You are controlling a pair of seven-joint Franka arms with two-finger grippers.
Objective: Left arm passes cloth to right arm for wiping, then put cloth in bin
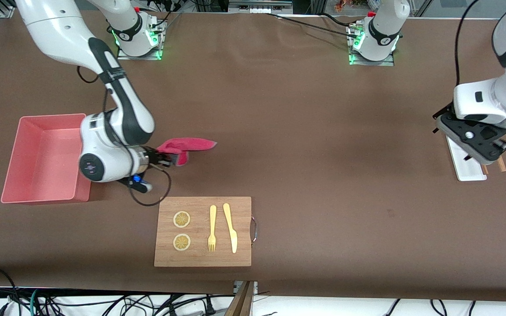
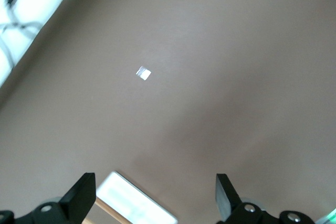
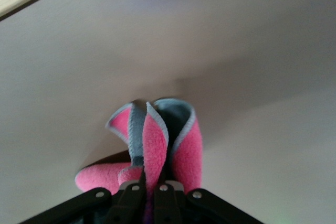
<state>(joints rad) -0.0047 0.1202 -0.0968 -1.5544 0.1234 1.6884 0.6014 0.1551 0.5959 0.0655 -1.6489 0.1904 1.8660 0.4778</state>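
Right gripper pinches the cloth low beside the bin, handy for wiping then dropping, while the left gripper waits spread over the white tray.

Even overhead light, soft shadows under both arms; wrist views are hazy, with a small glare spot.

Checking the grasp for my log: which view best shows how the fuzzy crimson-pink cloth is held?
The right wrist view: the fuzzy crimson-pink cloth is pinched between the right gripper fingers. The front view shows it smaller, beside the salmon-pink plastic bin; the left wrist view shows none.
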